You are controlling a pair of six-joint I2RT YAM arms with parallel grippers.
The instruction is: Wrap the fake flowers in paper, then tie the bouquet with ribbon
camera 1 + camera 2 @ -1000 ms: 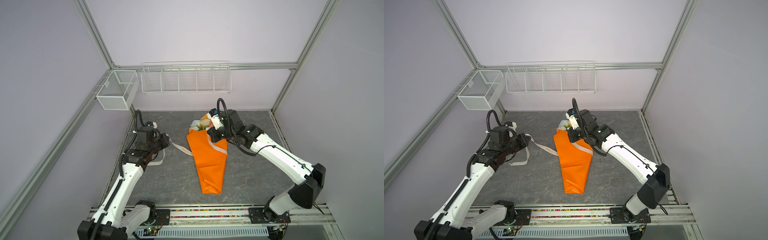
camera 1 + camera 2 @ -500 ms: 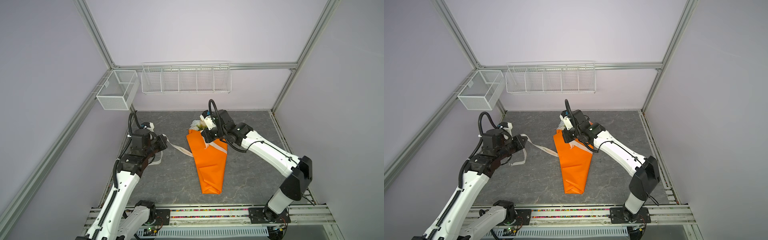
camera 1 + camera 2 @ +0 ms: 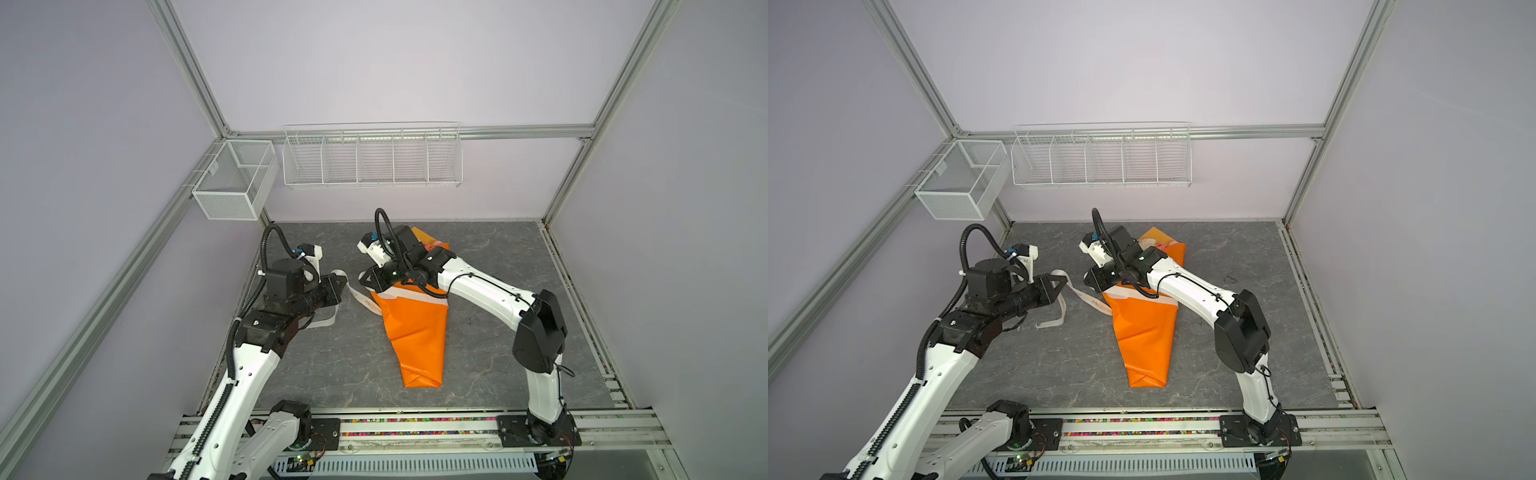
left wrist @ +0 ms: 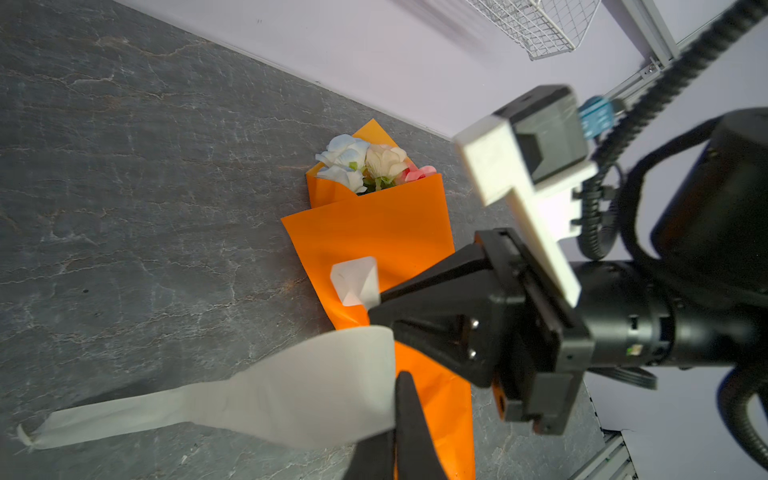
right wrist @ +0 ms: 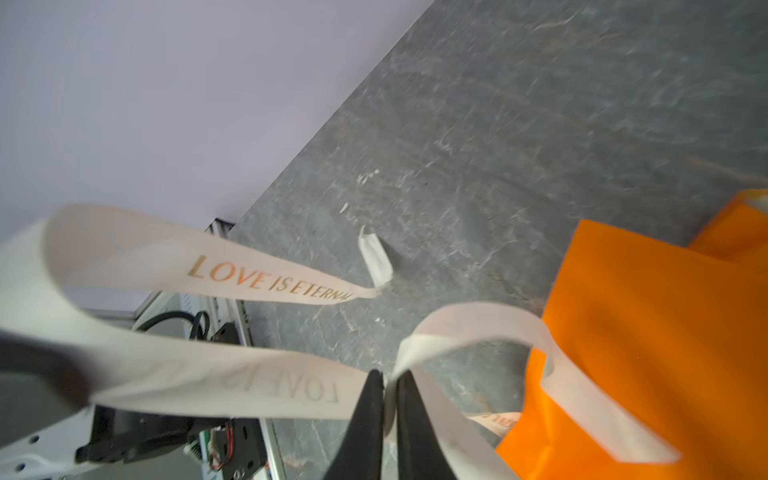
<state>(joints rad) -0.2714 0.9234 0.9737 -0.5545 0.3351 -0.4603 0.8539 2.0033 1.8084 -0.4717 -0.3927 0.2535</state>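
Grey table point(image 3: 498, 245): my left gripper point(image 3: 341, 285) and right gripper point(image 3: 366, 280) each pinch the ribbon point(image 3: 363, 299) beside the bouquet point(image 3: 415, 332), which I judge light and crushable, best held mid-cone.

The orange wrapping paper point(image 3: 417, 332) is smooth, creased and faintly glossy. The fake roses point(image 4: 384, 160) have matt cloth petals. The cream ribbon point(image 5: 232, 274) is matt woven cloth with shiny gold lettering. The tabletop point(image 3: 332, 365) looks like matt, veined grey stone.
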